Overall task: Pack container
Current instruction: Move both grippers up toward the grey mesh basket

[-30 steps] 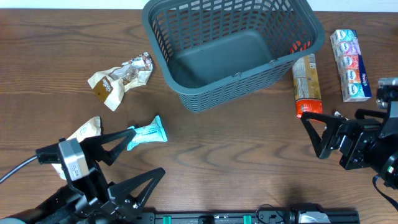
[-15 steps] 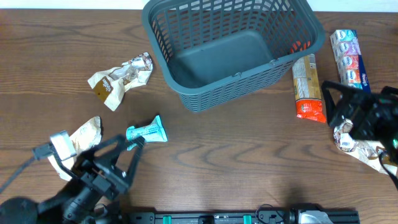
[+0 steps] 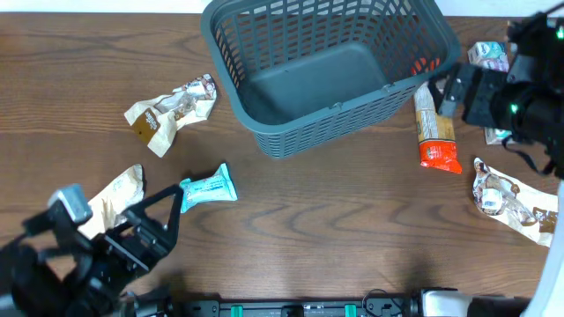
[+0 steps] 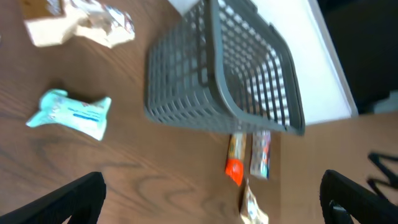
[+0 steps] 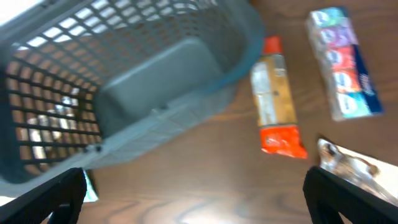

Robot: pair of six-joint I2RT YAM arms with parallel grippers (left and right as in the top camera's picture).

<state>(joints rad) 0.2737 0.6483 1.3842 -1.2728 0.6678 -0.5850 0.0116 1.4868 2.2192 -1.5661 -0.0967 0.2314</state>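
The container (image 3: 264, 132) is a large dark grey slotted basket at the table's far middle, and its floor is bare. It also shows in the left wrist view (image 4: 186, 106) and the right wrist view (image 5: 205, 118). My left gripper (image 3: 154, 233) hangs open at the near left, just short of a teal packet (image 3: 207, 187). Nothing lies between its fingers (image 4: 68, 202). My right gripper (image 3: 463, 84) is open beside the basket's right end, above a tan packet with an orange end (image 3: 434, 132). Its fingers (image 5: 348, 199) hold nothing.
A crumpled cream packet (image 3: 172, 110) lies left of the basket. A beige packet (image 3: 119, 189) lies by my left arm. A tissue multipack (image 5: 342, 62) lies at the far right, and a silver-brown packet (image 3: 507, 198) lies nearer me on the right.
My right arm has swung from the near right up to the basket's right end. My left arm has drawn back towards the near left edge. Both grippers stay open.
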